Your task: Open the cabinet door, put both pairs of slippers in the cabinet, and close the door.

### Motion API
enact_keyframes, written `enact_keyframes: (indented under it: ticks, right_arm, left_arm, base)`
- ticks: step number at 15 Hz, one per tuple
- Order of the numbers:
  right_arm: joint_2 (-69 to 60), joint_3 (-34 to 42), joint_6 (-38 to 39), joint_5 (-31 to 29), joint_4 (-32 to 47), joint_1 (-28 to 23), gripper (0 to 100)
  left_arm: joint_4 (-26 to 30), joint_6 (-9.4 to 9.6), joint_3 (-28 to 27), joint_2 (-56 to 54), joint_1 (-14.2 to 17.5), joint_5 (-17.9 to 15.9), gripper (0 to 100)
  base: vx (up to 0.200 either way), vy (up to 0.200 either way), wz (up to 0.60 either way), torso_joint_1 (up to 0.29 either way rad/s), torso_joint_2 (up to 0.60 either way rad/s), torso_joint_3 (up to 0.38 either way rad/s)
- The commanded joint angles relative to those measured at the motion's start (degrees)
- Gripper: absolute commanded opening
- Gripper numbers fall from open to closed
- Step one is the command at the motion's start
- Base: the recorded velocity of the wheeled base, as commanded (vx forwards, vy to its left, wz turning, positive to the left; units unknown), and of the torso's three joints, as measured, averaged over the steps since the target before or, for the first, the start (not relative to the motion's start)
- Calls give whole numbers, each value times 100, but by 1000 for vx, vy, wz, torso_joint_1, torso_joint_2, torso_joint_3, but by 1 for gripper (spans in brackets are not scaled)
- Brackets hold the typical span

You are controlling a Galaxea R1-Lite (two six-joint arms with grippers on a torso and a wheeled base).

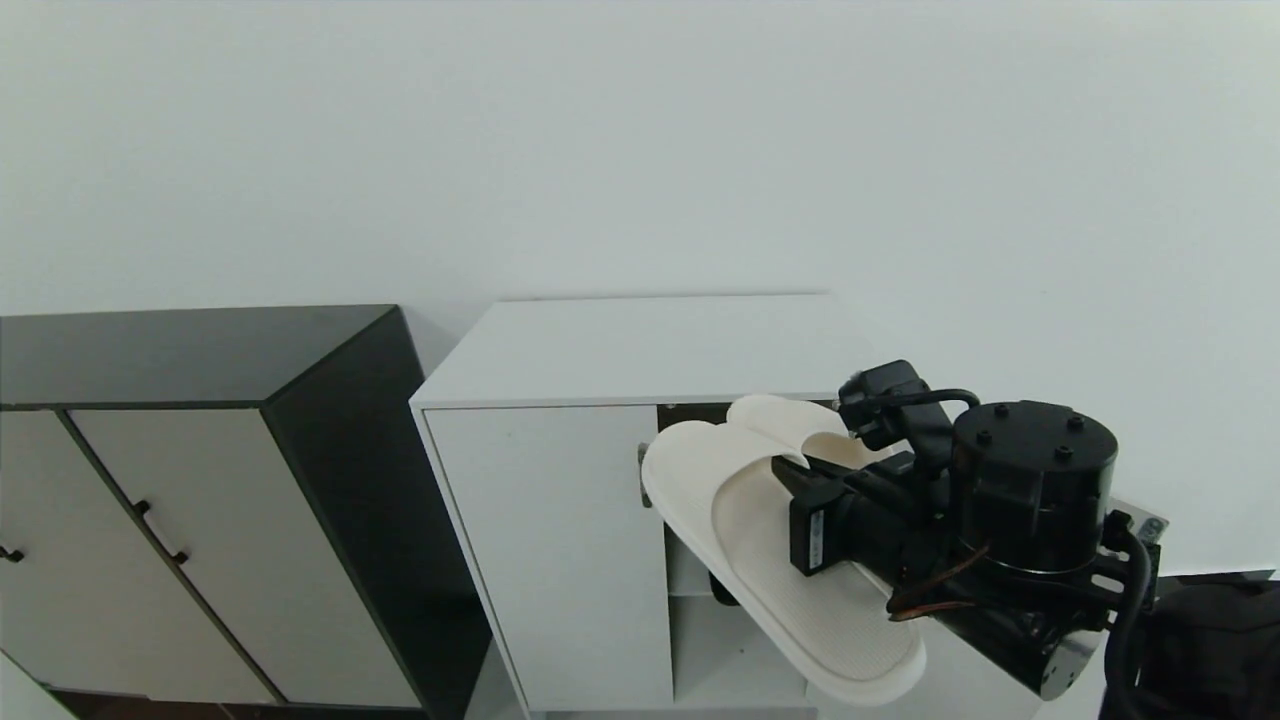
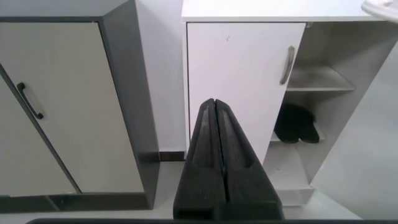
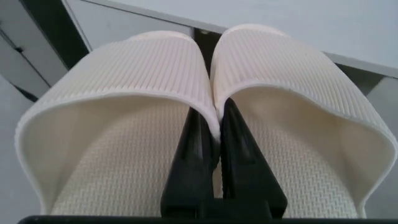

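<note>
Right claw (image 3: 216,121) pinches cream slippers (image 1: 745,515), toes toward cabinet (image 1: 640,350).

cream slippers (image 1: 722,482) held before open white cabinet (image 1: 640,350), dark slippers (image 2: 297,124) inside

A white boxy cabinet (image 1: 640,350) stands right of a black-framed cabinet (image 1: 180,355), both against the wall (image 1: 640,150). Inside its open right half, dark slippers (image 2: 296,124) sit on a shelf (image 2: 323,135). In front of that opening, the right gripper (image 3: 217,134) holds cream ribbed slippers (image 1: 740,500).

The right end effector (image 1: 803,497) holds cream slippers (image 1: 742,525) before the open white cabinet (image 1: 560,560).
</note>
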Motion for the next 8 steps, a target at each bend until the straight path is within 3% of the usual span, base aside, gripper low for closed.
enact_keyframes:
  ticks: [1,8]
  right_arm:
    - [62,39,-10,3,-73,-7,0]
    - [62,48,-36,-6,-266,1,0]
  left_arm:
    - [2,-13,0,5,1,2,0]
    - [2,-31,0,5,1,2,0]
  base:
    - [0,0,0,-198,422,207]
    - [0,0,0,-248,500,252]
